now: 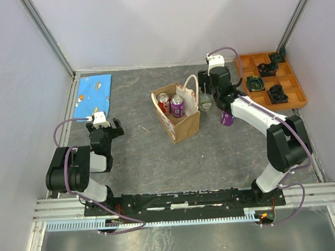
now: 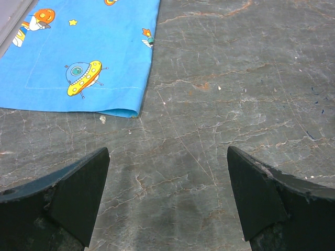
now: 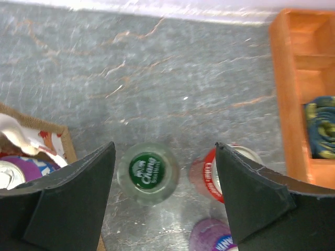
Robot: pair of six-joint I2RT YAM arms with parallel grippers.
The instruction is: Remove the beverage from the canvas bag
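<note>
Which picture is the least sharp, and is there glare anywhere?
Right wrist view: the softest; the green-capped bottle and the red can beside it are blurred, and a bright band washes out the top edge. Left wrist view: sharp; the print on the blue cloth is clear. Top external view: even light, soft shadows.

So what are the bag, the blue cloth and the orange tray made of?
Bag: matte tan cloth, probably canvas; its rim looks coarsely woven. Cloth: thin matte printed fabric, with a stitched hem line. Tray: smooth, rigid, evenly orange walls, probably plastic, possibly painted wood.
</note>
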